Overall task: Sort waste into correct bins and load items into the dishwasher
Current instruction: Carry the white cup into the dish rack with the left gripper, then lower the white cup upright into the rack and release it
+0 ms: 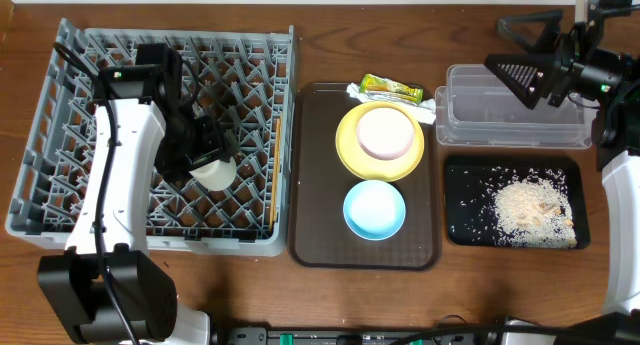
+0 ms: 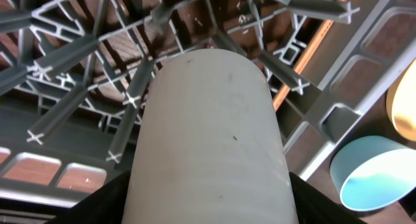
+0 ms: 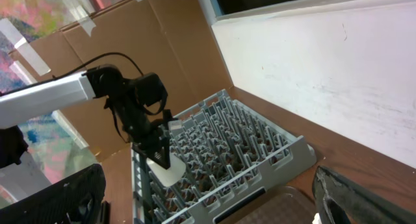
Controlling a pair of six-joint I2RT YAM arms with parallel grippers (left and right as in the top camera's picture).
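Observation:
My left gripper [image 1: 205, 157] is shut on a white cup [image 1: 214, 173] and holds it over the grey dishwasher rack [image 1: 60, 115]. In the left wrist view the cup [image 2: 208, 139] fills the frame between the fingers, above the rack's tines [image 2: 78, 100]. On the brown tray [image 1: 310, 185] sit a yellow plate [image 1: 350, 150] with a pink bowl [image 1: 385, 132] in it and a blue bowl [image 1: 374, 209]. A yellow-green wrapper [image 1: 391, 87] lies at the tray's far edge. My right gripper [image 1: 520, 70] is open and empty, raised above the clear bin [image 1: 510, 125].
A black tray [image 1: 470, 180] holding spilled rice [image 1: 530, 210] lies at the right, in front of the clear bin. The right wrist view shows the rack [image 3: 260, 152], the left arm with the cup [image 3: 166, 169], cardboard and a white wall behind.

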